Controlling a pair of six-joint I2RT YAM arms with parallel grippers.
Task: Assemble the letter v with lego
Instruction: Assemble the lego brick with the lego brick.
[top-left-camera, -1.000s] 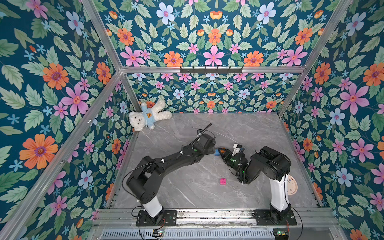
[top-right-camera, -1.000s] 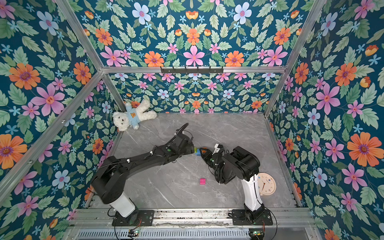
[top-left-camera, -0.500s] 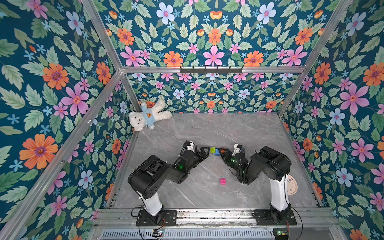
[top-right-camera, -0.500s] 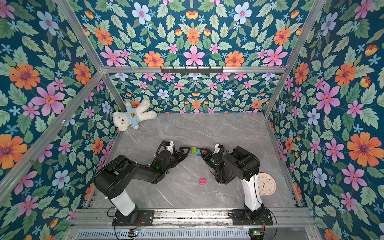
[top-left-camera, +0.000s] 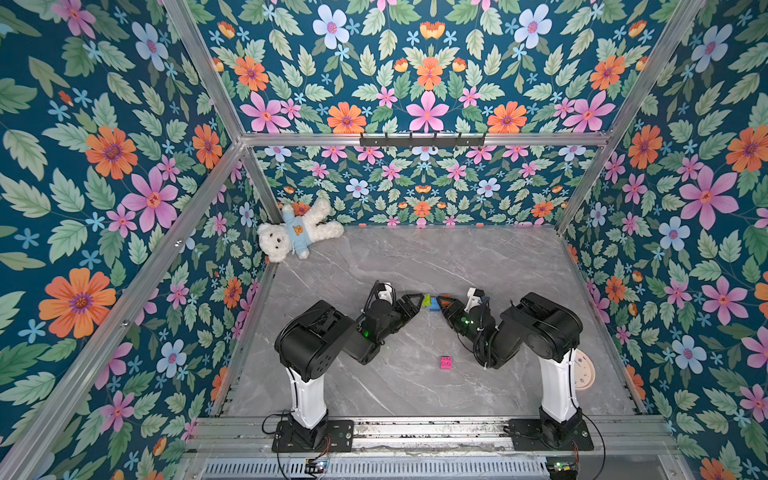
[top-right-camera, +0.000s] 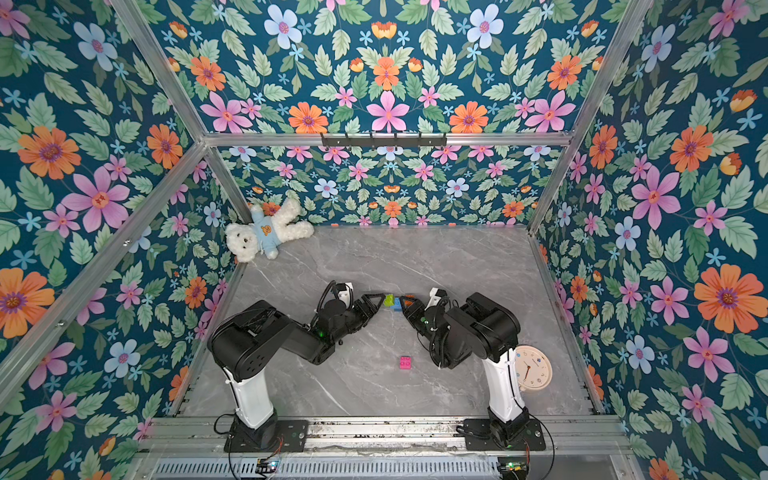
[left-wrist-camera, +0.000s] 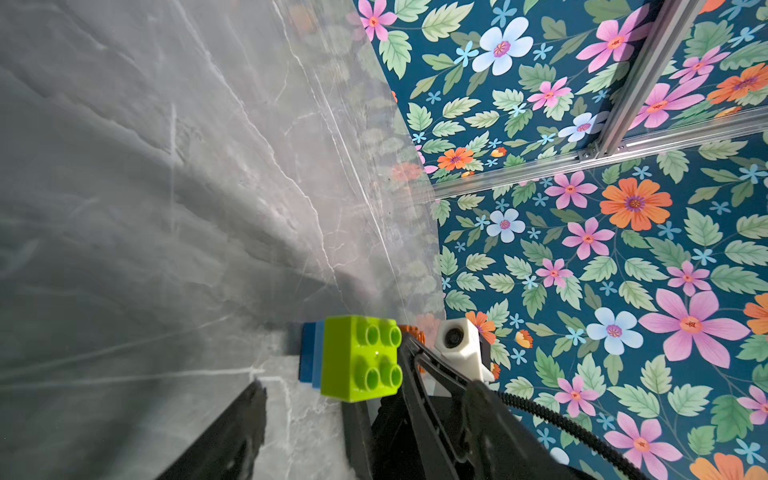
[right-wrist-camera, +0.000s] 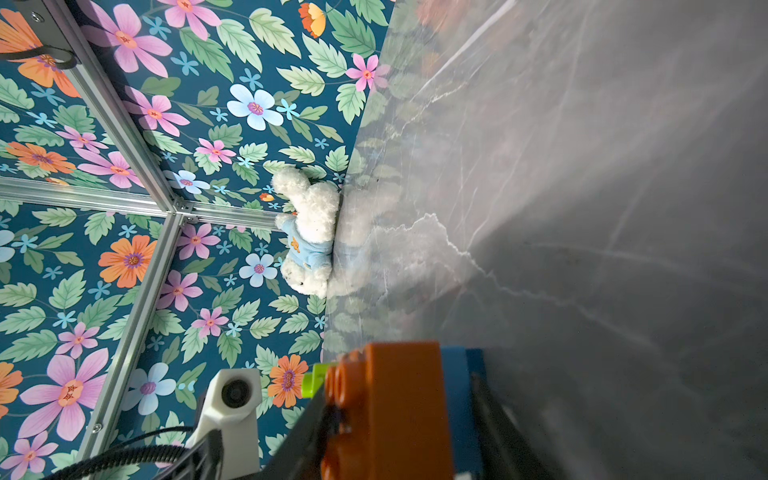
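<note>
Top views: the part-built letter v (top-left-camera: 434, 302) sits mid-table (top-left-camera: 415, 257), bracketed by both claws. Lime brick (top-left-camera: 426, 300) is on the left gripper (top-left-camera: 417, 302) side, blue brick (top-left-camera: 434, 304) is in the middle, and orange brick (top-left-camera: 444, 298) is at the right gripper (top-left-camera: 445, 305). Pink brick (top-right-camera: 406, 362) lies loose nearer the arm bases, well apart from the cluster.

Left wrist: left gripper (left-wrist-camera: 307, 399) is released, jaws apart with nothing between them. The lime brick (left-wrist-camera: 361, 357) is just past the tips, studs facing the lens, seated on the blue brick (left-wrist-camera: 309, 353).

Right wrist: right gripper (right-wrist-camera: 399, 407) is clenched on the orange brick (right-wrist-camera: 386, 411). The blue brick (right-wrist-camera: 457, 374) is behind it, against the table.

Handling, my read: the lego is light, rigid and glossy, so it'll slip or twist under a skewed pinch.
- Grip on flat opposite side walls, never across the studs.
- Joints are press-fit, so they need a square, firm push.
- Off-axis load could lever the cluster apart.
- The pink brick should take a plain side-wall pinch, studs up.
</note>
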